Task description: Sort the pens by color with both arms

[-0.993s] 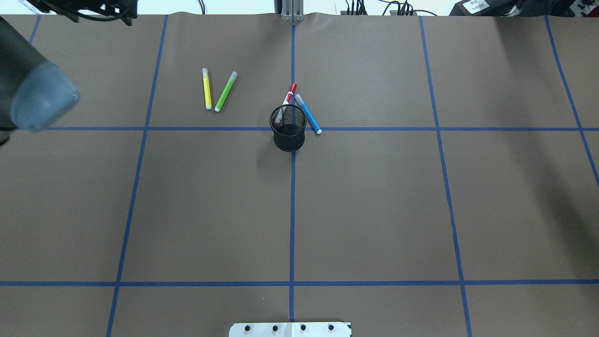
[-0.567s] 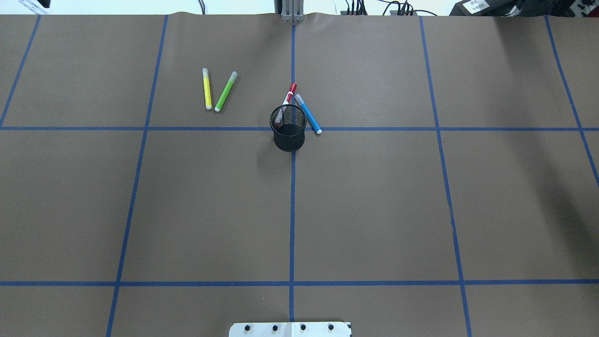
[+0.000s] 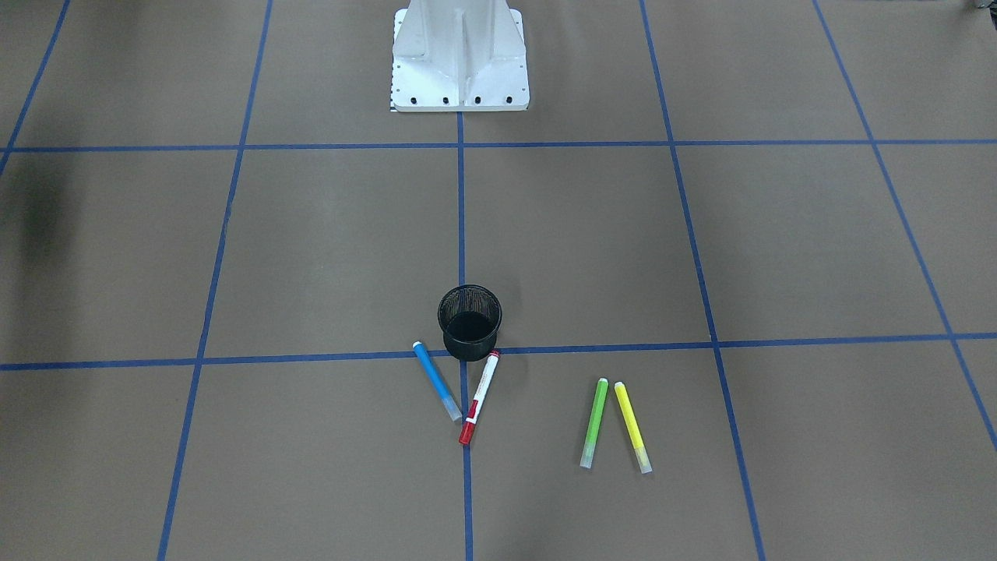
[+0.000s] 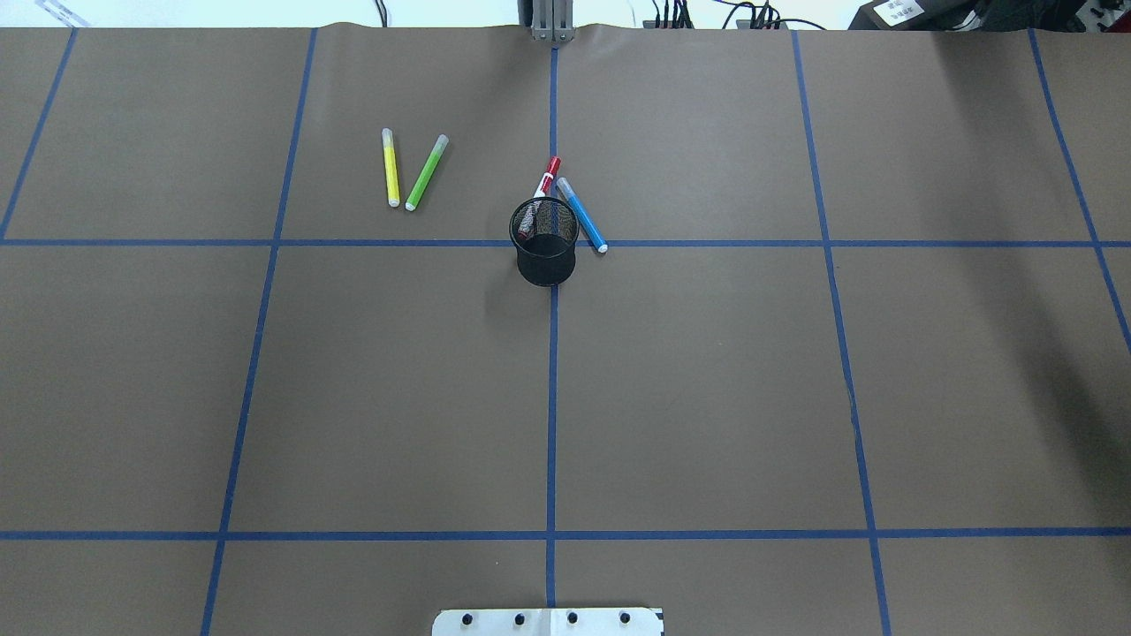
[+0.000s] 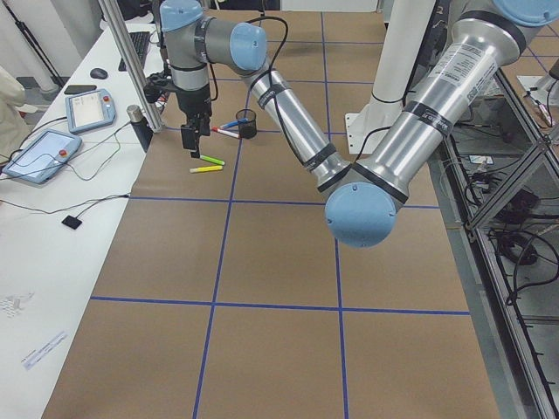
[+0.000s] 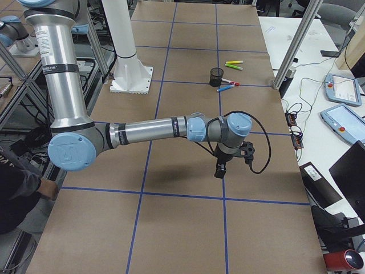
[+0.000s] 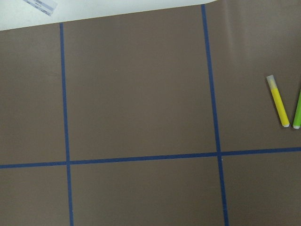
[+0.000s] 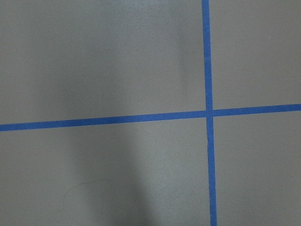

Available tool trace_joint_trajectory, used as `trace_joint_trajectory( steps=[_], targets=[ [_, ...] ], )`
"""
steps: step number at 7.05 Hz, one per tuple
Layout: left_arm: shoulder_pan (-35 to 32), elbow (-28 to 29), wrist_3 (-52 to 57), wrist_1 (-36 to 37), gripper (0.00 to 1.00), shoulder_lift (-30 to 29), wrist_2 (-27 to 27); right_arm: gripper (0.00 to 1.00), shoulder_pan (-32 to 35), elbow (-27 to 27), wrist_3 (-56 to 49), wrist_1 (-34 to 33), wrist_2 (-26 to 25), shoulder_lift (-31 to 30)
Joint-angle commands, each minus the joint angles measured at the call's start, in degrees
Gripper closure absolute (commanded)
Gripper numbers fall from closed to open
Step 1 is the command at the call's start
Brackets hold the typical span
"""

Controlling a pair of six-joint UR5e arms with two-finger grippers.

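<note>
Left gripper (image 5: 188, 148), gone from overhead, hangs apart from yellow pen (image 7: 277, 101).

Matt brown paper table cover (image 4: 707, 397), marked with smooth blue tape lines (image 4: 551, 397). Round black wire-mesh cup (image 4: 545, 265): open metal mesh. Yellow marker pen (image 4: 390, 172), lime green marker pen (image 4: 425, 174) and blue marker pen (image 4: 582, 216): smooth plastic barrels, frosted caps. Left arm (image 5: 445, 87): satin silver metal tubes, smooth light blue joint caps.

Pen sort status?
Done: possibly the grouping; yellow pen and green pen lie paired, red pen and blue pen form a V by the empty-looking cup. In hand: nothing; all four lie on the table. The left gripper hangs high above the table, away from the yellow pen, the right gripper far off. Left: unclear, maybe nothing.
</note>
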Motion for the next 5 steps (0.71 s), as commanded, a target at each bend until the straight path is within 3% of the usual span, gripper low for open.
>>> trace_joint_trajectory(
  steps=[1, 2, 5],
  targets=[
    [-4.1, 6.1, 11.0, -0.3, 0.01, 1.9, 0.3, 0.0, 0.0, -0.1, -0.2, 0.0, -0.1, 0.0],
    [-4.9, 7.6, 13.5, -2.0, 0.01, 4.1, 0.4, 0.0, -0.1, -0.3, -0.1, 0.0, -0.2, 0.4],
    [-5.0, 19.7, 13.4, -22.2, 0.01, 13.1, 0.3, 0.0, 0.0, -0.7, -0.1, 0.0, -1.2, -0.3]
  ],
)
